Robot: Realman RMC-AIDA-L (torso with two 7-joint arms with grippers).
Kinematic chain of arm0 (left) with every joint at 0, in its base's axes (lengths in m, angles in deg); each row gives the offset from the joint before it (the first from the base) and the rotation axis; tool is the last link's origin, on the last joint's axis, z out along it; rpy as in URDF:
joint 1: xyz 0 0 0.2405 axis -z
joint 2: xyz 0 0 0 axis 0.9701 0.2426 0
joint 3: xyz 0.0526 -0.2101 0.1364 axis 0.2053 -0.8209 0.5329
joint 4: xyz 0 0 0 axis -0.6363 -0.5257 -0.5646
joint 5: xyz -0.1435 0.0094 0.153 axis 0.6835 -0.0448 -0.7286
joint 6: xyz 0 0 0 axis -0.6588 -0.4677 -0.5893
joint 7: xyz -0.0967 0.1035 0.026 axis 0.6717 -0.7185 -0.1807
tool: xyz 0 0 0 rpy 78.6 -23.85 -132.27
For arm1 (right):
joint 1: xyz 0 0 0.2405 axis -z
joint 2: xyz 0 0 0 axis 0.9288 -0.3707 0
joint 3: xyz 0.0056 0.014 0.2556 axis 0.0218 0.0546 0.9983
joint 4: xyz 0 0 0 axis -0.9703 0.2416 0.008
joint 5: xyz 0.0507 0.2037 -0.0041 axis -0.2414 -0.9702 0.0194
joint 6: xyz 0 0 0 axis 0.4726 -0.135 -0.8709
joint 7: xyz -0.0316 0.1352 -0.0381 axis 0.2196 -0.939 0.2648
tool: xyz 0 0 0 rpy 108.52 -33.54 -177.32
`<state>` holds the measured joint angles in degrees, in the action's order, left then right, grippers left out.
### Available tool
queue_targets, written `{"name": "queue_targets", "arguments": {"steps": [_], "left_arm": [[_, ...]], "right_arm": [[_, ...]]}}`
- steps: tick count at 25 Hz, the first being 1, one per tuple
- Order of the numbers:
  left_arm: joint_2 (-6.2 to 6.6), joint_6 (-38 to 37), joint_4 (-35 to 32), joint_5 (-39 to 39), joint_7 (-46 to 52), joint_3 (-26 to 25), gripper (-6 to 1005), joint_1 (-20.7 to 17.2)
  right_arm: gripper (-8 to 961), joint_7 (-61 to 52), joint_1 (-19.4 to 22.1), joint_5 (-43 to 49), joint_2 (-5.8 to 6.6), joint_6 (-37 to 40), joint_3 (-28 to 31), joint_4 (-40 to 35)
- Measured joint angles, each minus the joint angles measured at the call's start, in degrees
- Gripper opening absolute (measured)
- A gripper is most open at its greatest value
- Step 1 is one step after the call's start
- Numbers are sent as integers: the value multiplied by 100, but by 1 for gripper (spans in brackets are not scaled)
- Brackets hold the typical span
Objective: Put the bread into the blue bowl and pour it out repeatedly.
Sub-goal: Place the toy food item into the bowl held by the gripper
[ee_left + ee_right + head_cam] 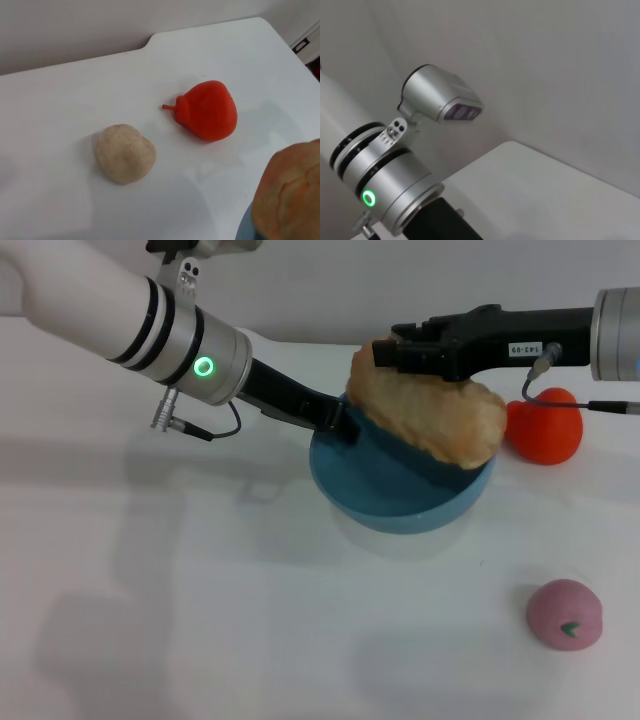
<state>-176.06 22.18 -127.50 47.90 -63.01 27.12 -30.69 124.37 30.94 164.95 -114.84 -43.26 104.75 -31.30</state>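
The blue bowl point(400, 495) sits tipped at the table's middle, and my left gripper point(340, 423) is shut on its left rim. The bread point(430, 415), tan side showing, lies slanted across the bowl's mouth with its lower end inside the right rim. Reaching in from the right, my right gripper point(385, 352) is opening at the bread's upper left end. In the left wrist view the bread point(290, 195) fills the corner above a sliver of the bowl point(242, 231). The right wrist view shows only the left arm's wrist point(395, 200).
A red toy fruit point(545, 425) lies just right of the bowl, under the right arm. A pink round toy point(565, 613) rests at the front right. The left wrist view shows a beige lump point(125, 152) beside the red fruit point(210, 110) on the white table point(200, 620).
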Motion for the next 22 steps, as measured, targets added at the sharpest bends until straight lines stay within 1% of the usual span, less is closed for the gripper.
{"name": "queue_targets", "arguments": {"steps": [7, 13, 16, 18, 19, 22], "left_arm": [[-5, -136, 45, 3, 97, 104, 0, -2], [2, -460, 54, -13, 368, 245, -1, -63], [10, -583, 59, -40, 427, 246, -1, -118], [31, -890, 62, -51, 476, 248, -1, -230], [32, -904, 63, -51, 476, 248, -1, -234], [44, -1311, 75, -55, 478, 248, -1, -359]], "right_arm": [[408, 8, 26, -19, 0, 258, 11, 15], [493, -9, 23, -10, 0, 347, -3, 55], [493, -28, 108, -16, 0, 351, 28, 80], [493, -31, 198, -36, 0, 352, 93, 118], [493, -30, 259, -47, -4, 353, 154, 159], [492, -11, 467, -59, -23, 361, 420, 285]]}}
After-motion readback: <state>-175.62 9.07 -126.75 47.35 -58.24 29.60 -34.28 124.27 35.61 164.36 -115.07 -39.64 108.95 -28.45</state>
